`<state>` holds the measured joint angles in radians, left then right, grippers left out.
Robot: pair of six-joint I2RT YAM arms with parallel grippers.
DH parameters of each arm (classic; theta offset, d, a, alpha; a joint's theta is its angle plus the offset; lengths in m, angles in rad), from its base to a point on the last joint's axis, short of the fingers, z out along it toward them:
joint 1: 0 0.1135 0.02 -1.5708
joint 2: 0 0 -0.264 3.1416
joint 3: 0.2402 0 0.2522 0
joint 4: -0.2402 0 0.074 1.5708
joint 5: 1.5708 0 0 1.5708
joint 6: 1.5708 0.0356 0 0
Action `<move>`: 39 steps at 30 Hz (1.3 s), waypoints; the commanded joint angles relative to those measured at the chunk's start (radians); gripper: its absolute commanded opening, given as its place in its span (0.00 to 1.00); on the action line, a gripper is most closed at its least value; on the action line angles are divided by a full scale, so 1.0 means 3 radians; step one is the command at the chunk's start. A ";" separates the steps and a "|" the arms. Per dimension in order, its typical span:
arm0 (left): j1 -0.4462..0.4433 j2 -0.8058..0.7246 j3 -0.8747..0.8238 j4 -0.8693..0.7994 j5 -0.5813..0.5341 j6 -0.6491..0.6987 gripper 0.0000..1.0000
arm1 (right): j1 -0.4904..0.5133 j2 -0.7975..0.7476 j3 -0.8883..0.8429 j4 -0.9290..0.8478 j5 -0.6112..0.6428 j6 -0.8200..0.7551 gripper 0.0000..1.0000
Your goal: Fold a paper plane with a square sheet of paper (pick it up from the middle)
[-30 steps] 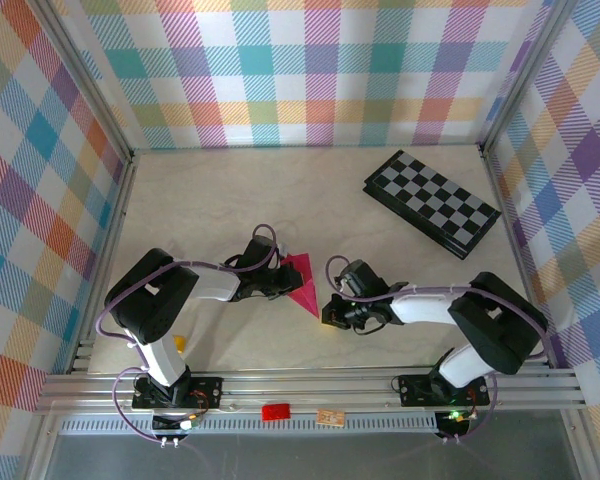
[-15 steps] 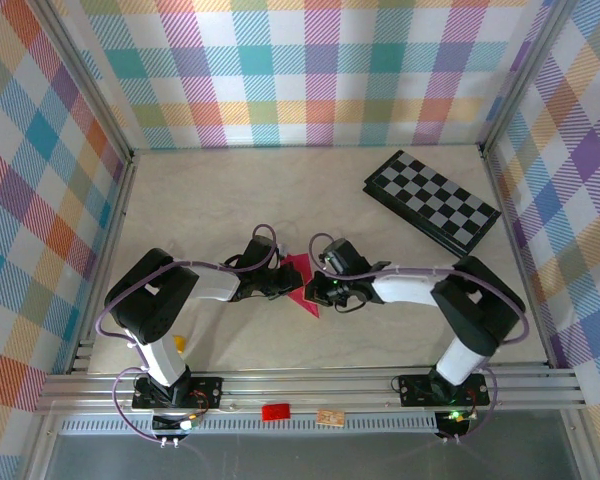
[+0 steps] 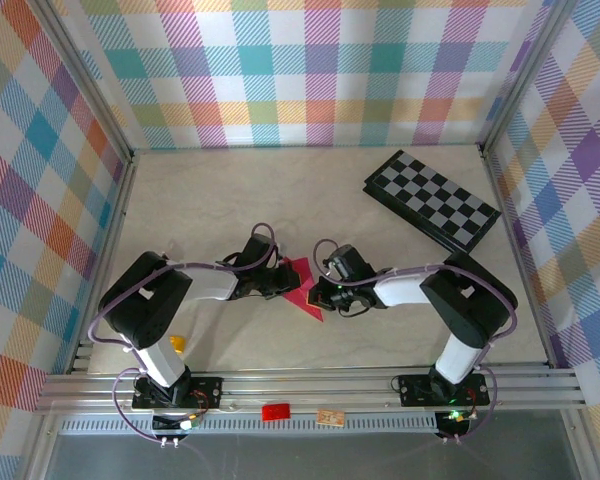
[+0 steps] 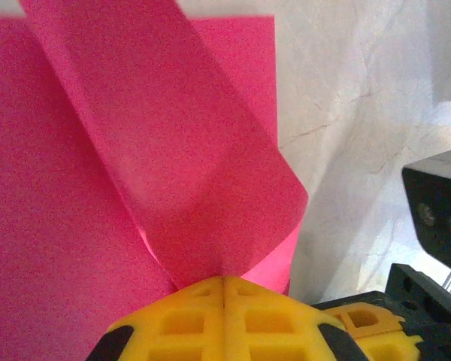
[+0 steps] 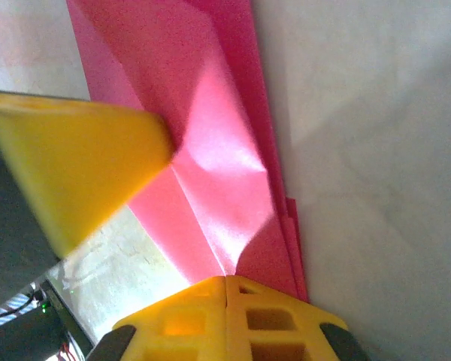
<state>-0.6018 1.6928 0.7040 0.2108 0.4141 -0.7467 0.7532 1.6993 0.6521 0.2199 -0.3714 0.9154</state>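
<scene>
**Creasing stage.** The square sheet of paper (image 3: 302, 282), partly folded, lies on the table (image 3: 230, 200) near its front, between the two arms. The left end effector (image 4: 224, 280) is closed, with its tips on the fold where a flap stands up. The right end effector (image 5: 225, 280) is also closed, tips at the layered edge. Both seem to pinch paper. Pin with the left and draw the right slowly along the crease, so the layers do not skew.
</scene>
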 commanded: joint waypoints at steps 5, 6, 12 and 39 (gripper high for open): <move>-0.0221 -0.0295 0.0035 -0.0147 -0.0024 0.0007 0.05 | 0.0010 -0.0049 -0.0231 -0.0477 0.0057 -0.0062 0.00; -0.0246 -0.0276 0.0019 -0.0107 -0.0035 -0.0030 0.05 | 0.0010 -0.0054 -0.0231 -0.0465 0.0058 -0.0057 0.00; -0.0316 -0.0022 0.0023 0.0134 -0.0069 -0.0111 0.05 | 0.0010 -0.0052 -0.0248 -0.0436 0.0063 -0.0050 0.00; 0.0535 0.0522 0.0479 -0.0325 -0.0200 0.0323 0.04 | 0.0010 0.0055 -0.0445 -0.0296 0.0054 -0.0043 0.00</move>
<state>-0.4976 1.8164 0.8257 0.1684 0.4965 -0.6907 0.7521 1.6661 0.5747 0.3038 -0.3828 0.9119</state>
